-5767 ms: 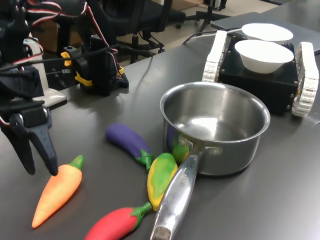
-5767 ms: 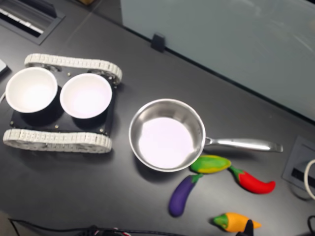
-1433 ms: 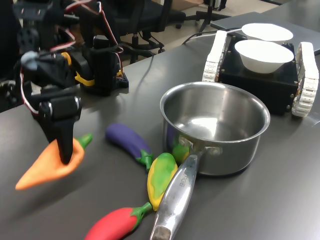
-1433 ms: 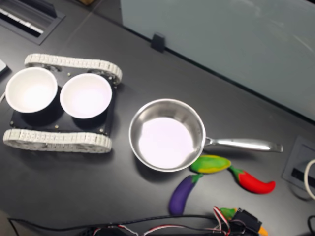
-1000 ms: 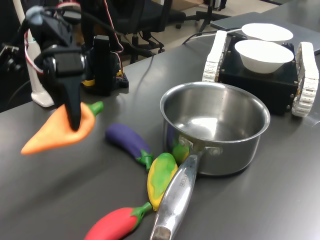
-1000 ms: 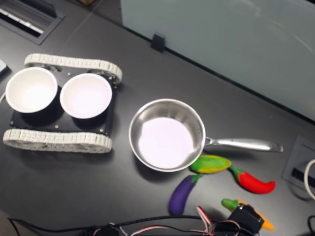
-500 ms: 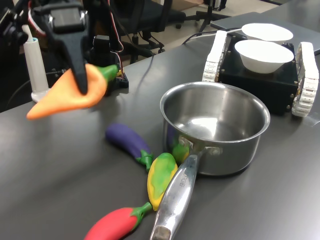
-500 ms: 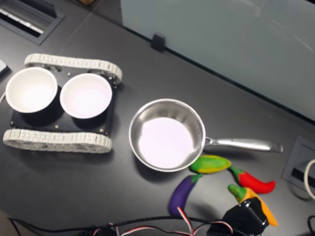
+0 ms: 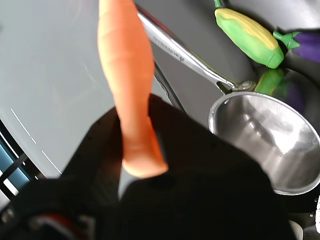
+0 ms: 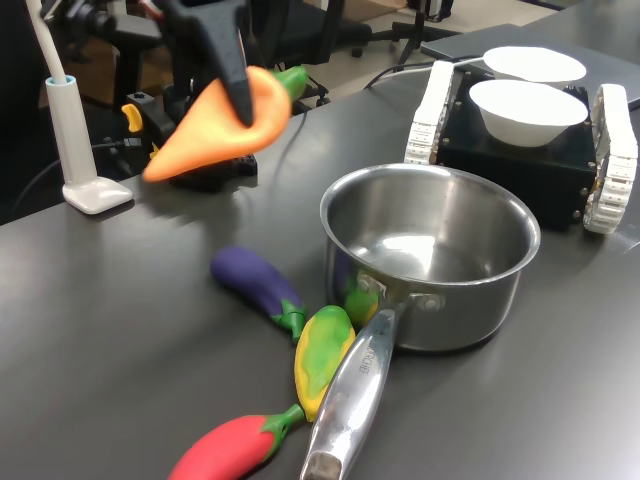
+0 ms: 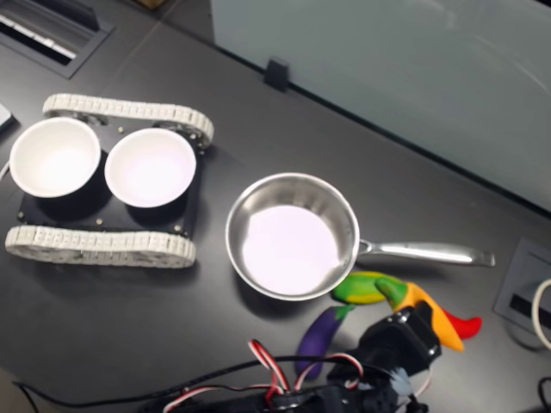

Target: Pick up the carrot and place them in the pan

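Carrying the carrot (image 10: 215, 125) clamped in our gripper (image 10: 235, 95), we have lifted it off the table to the upper left of the first exterior view, nearer the pan (image 10: 430, 255), ready for release.

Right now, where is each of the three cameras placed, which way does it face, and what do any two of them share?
Wrist view: on the arm, looking along the smooth orange carrot toward the shiny steel pan; dark gripper body fills the foreground.
First exterior view: raised above the table, angled down, facing across the pan; gripper holds the carrot aloft.
Second exterior view: overhead, looking down; arm and gripper at the bottom edge.
All three share the pan and the carrot.
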Robot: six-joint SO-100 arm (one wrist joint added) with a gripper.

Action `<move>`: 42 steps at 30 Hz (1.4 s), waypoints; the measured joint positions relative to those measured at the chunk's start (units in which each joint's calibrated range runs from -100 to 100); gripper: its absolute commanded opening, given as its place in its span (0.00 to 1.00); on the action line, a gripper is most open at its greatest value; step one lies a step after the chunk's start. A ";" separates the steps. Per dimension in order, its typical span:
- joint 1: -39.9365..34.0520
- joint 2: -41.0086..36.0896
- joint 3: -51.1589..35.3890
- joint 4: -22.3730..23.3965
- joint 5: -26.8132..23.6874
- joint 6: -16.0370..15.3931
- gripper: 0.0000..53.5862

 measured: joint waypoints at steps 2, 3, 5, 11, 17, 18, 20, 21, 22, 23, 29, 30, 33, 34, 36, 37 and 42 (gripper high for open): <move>-1.76 -2.44 3.08 -1.36 -0.93 0.00 0.00; -2.75 -3.54 4.43 -1.78 -1.32 0.00 0.00; -4.73 -5.81 7.06 -2.63 -2.05 0.00 0.00; -11.66 -12.71 15.20 -6.12 -3.71 -0.09 0.00; -17.82 -19.36 22.53 -9.01 -4.49 -0.09 0.00; -18.92 -20.45 23.80 -9.52 -4.74 -0.09 0.00; -21.67 -22.47 26.43 -10.71 -5.23 -0.09 0.00; -22.99 -23.48 27.78 -11.22 -5.37 -0.09 0.00; -24.09 -24.41 29.14 -11.90 -5.62 0.09 0.00; -25.41 -25.42 30.86 -12.75 -5.91 0.73 0.00; -34.21 -30.81 42.53 -18.70 -7.08 6.70 0.00; -35.53 -31.57 44.43 -19.80 -7.23 7.53 0.00; -38.83 -33.67 51.13 -22.61 -7.23 9.83 0.01; -39.71 -34.09 52.94 -23.37 -7.23 10.47 0.01; -41.25 -35.19 56.11 -24.73 -7.23 11.48 0.02; -41.91 -35.77 57.65 -25.33 -7.23 11.85 0.02; -46.31 -38.80 63.89 -27.71 -7.23 14.23 0.02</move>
